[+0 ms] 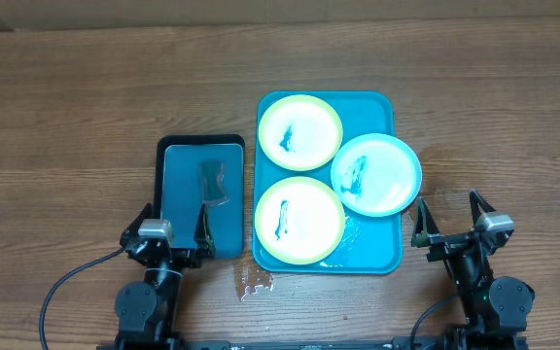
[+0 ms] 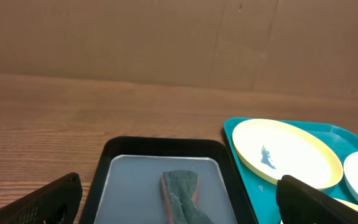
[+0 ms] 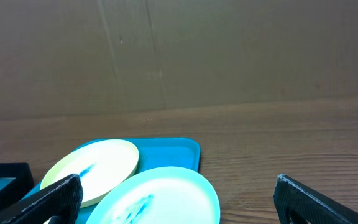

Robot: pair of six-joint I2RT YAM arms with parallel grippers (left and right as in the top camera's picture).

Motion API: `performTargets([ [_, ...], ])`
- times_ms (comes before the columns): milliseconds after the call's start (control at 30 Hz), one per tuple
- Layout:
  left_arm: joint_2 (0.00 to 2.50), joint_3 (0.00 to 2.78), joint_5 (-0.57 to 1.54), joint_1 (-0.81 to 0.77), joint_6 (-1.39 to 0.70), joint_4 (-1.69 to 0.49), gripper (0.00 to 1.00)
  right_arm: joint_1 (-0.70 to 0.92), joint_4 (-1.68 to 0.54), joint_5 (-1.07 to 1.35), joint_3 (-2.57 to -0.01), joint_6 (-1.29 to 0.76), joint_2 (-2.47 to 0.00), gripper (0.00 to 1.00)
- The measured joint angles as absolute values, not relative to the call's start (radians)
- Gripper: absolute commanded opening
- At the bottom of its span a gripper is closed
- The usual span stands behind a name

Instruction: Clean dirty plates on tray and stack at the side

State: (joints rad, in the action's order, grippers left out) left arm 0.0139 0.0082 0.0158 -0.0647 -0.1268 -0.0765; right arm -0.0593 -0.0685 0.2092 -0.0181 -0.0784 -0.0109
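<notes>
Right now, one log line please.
left gripper open | right gripper open | three smeared plates on tray | sponge in black tray

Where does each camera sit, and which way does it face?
Overhead: above the table, looking straight down on the teal tray and black tray; left gripper and right gripper show at the bottom edge.
Left wrist: behind the left gripper, facing forward over the black tray; its open fingers in the bottom corners.
Right wrist: behind the right gripper, facing forward over the light blue plate; its fingers likewise.
Shared: both wrist views show the far yellow-green plate.
</notes>
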Motion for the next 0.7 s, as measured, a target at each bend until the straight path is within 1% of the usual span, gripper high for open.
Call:
performTargets([
  [200, 0.014, 0.008, 0.016, -0.065, -0.127, -0.076, 1.0, -0.059, -0.068, 0.209, -0.018, -0.078, -0.011, 1.0],
  [433, 0.014, 0.008, -0.033, -0.065, 0.006, -0.076, 1.0, -0.059, -0.067, 0.209, -0.018, -0.078, -0.011, 1.0],
  [600, 0.014, 0.008, -0.039, -0.065, 0.037, -0.075, 1.0, -0.059, -0.065, 0.211, -0.018, -0.08, -0.011, 1.0],
  [700, 0.014, 0.008, -0.025, -0.065, 0.035, -0.044, 1.0, -0.059, -0.039, 0.26, -0.018, -0.117, -0.011, 1.0],
])
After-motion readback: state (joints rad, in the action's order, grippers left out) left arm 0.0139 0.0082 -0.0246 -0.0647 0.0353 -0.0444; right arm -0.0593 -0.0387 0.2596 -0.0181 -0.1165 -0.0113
